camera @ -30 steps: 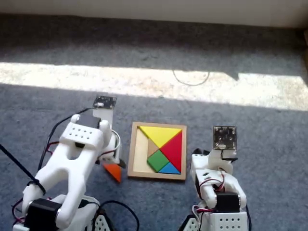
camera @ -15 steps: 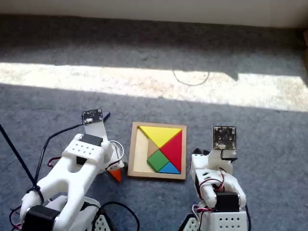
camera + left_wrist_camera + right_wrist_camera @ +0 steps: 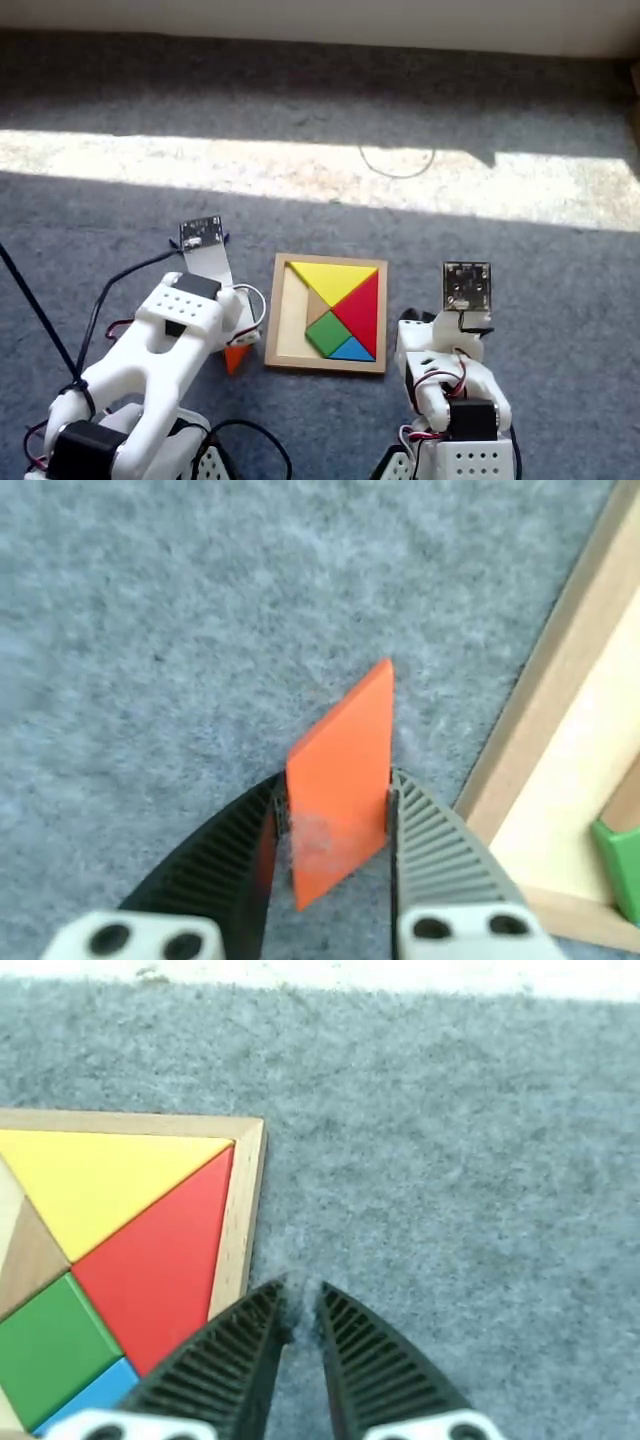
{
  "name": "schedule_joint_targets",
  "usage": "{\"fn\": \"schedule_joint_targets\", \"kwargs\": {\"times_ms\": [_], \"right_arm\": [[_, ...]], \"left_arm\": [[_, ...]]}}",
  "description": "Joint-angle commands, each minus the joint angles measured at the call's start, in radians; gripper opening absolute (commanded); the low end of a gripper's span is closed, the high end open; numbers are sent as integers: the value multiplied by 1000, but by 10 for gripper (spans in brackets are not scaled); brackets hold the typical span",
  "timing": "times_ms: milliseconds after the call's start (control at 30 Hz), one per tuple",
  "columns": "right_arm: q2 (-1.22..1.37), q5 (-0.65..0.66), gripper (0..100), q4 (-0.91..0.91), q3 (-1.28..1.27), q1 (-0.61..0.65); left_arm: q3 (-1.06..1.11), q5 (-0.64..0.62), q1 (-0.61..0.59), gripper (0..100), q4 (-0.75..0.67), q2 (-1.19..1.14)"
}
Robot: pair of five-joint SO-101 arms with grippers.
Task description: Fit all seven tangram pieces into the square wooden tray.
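The square wooden tray [image 3: 275, 330] lies between the two arms. It holds a yellow triangle [image 3: 335, 278], a red triangle [image 3: 362, 310], a green square [image 3: 325, 332] and a blue triangle [image 3: 352, 349]; the strip along its left side shows bare wood. My left gripper [image 3: 335, 805] is shut on an orange piece [image 3: 342, 765], held flat at the carpet beside the tray's left rim [image 3: 545, 715]. In the high view the orange piece [image 3: 235, 357] sits under the left arm's wrist. My right gripper [image 3: 300, 1295] is shut on nothing, low beside the tray's right rim [image 3: 245, 1210].
Grey carpet [image 3: 520, 260] surrounds the tray, with a sunlit band [image 3: 300, 165] across the far side. A thin wire loop [image 3: 397, 160] lies in that band. Black cables [image 3: 40, 320] trail at the left arm's base. The right arm [image 3: 450, 375] sits folded near the front edge.
The left arm has drawn back and swung slightly left, its wrist camera now lower in the high view. The orange piece stays near the tray's left edge. The right arm has not moved.
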State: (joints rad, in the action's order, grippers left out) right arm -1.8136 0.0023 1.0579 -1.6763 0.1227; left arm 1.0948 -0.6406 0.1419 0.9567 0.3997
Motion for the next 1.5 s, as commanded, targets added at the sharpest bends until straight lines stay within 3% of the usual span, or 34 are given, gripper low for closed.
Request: {"fn": "schedule_joint_targets", "kwargs": {"times_ms": [0,167,567,833,900,1067,1133,1233,1367,1467], "right_arm": [[-12,-6,9,1,-101,-10],[-12,-6,9,1,-101,-10],[-12,-5,9,1,-101,-10],[-12,-3,9,1,-101,-12],[-12,-3,9,1,-101,-12],[-12,-3,9,1,-101,-12],[-12,-3,9,1,-101,-12],[-12,-3,9,1,-101,-12],[-12,-5,9,1,-101,-12],[-12,-5,9,1,-101,-12]], "left_arm": [[-131,-11,4,5,130,10],[-298,-12,7,5,239,10],[-397,-17,127,5,239,2],[-392,6,-5,6,213,2],[-390,140,-58,6,213,1],[-389,646,-180,6,212,1],[-389,783,-219,11,199,1],[-389,836,-268,45,180,-1],[-389,835,-285,194,186,-1],[-394,838,-285,210,186,1]]}}
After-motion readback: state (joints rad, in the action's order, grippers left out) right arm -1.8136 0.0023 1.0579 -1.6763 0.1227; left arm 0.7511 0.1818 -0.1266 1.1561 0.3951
